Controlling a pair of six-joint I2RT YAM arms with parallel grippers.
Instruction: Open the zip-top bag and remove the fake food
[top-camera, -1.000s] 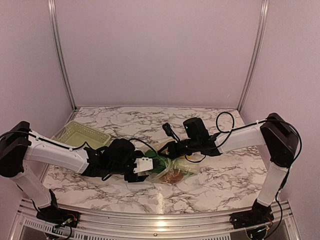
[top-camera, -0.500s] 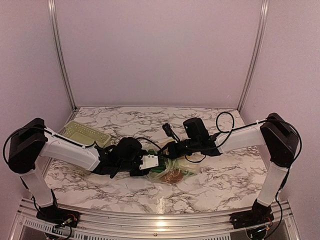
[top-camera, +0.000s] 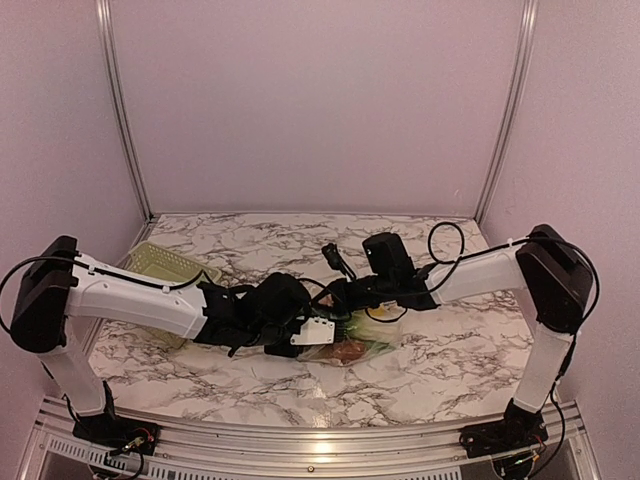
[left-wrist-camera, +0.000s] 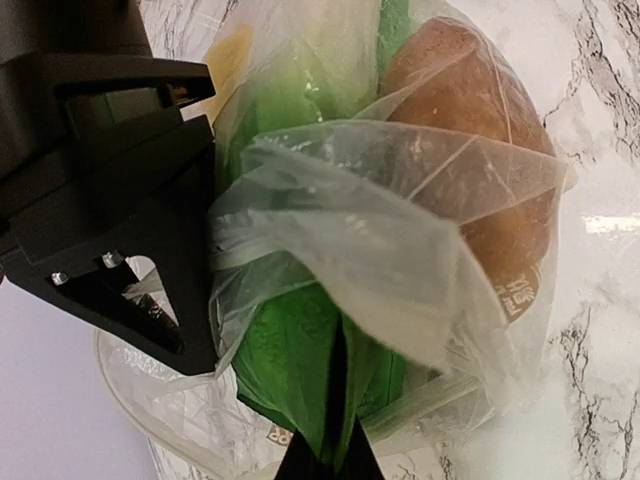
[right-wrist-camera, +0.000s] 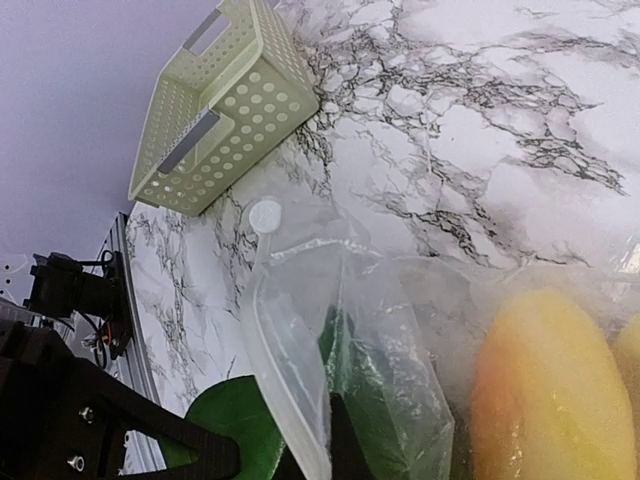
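Bag (left-wrist-camera: 400, 230) lies open between both grippers, food (left-wrist-camera: 480, 130) inside; left gripper (left-wrist-camera: 325, 450) is clamped on the green piece (left-wrist-camera: 290, 350) itself; right gripper (right-wrist-camera: 335, 440) grips the facing lip; draw the green piece out slowly and evenly with the left, keeping the right pinch on the lip.

White links (top-camera: 130, 297) meet black joints (top-camera: 45, 290) under looping black cables (top-camera: 446, 224), and the black right claw (top-camera: 338, 300) bears silver screws (left-wrist-camera: 108, 262).
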